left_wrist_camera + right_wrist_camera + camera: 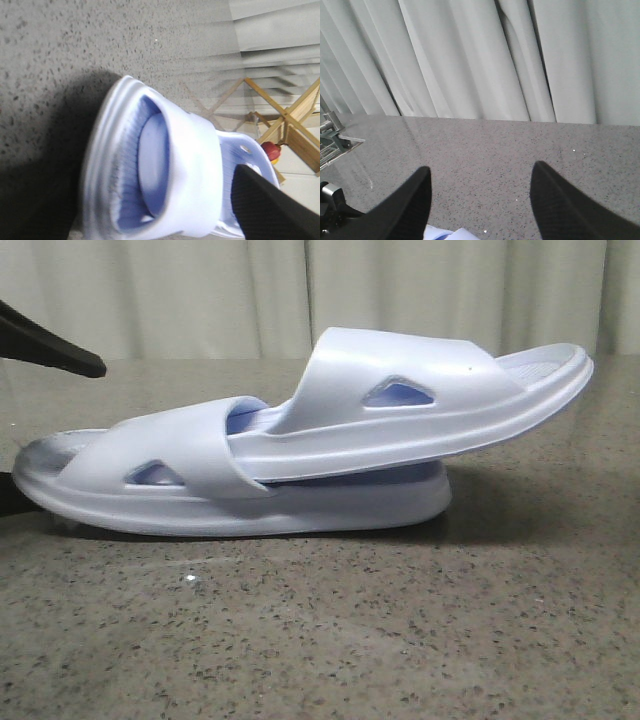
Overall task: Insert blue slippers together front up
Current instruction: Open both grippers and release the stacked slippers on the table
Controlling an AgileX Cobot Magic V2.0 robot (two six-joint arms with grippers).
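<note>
**Slippers nested, right pincer free**

The upper slipper (420,390) is wedged under the lower slipper's (240,495) strap, toe raised rightward, mid-table (400,640). Right gripper (480,200) gapes wide, empty. Left gripper (272,212): grip unclear, both fingers showing.

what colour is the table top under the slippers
Grey-brown speckled stone look with dark and white flecks, table top, clearest in the front view below the slippers.
</note>
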